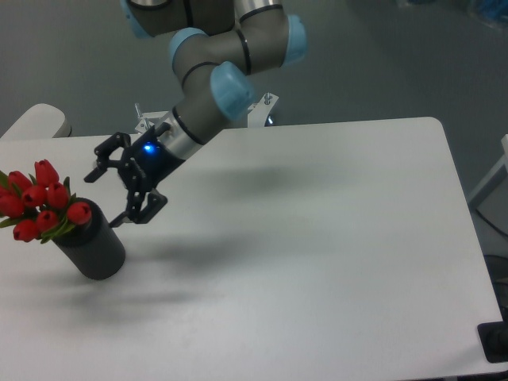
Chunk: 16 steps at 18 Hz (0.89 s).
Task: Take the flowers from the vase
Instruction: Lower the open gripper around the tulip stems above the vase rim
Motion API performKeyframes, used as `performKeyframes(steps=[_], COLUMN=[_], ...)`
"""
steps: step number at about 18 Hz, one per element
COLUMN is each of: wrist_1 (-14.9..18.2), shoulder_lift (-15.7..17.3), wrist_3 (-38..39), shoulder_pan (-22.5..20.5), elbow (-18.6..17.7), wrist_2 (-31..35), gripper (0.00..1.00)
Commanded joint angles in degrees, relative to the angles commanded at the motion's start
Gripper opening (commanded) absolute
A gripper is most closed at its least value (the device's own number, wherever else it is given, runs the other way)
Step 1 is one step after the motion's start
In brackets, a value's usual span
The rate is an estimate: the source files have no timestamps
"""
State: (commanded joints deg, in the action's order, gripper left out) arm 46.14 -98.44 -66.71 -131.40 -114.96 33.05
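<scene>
Gripper (108, 198) spread wide, just right of flowers (40, 208), bunch cropped at left edge, stems hidden inside vase (95, 246)

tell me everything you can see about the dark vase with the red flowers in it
The matte dark grey-black cylindrical vase stands near the left edge of the white table, looking tilted, its top towards the left. It seems plain and unmarked. A bunch of red tulip buds with green leaves fills and hides its opening, spilling over the left rim. Only the flowers and the table touch it; the open black two-finger gripper hovers just to its upper right, clear of it.
</scene>
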Motion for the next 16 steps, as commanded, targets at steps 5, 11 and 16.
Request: performKeyframes(steps=[5, 11, 16], wrist_1=[-0.09, -0.09, -0.26], shoulder_lift=[-0.97, -2.64, -3.25], wrist_3=[3.08, 3.69, 3.69], shoulder_pan=[1.94, 4.75, 6.33], elbow=[1.05, 2.37, 2.73], wrist_2=[0.00, 0.00, 0.00], gripper=[1.00, 1.00, 1.00])
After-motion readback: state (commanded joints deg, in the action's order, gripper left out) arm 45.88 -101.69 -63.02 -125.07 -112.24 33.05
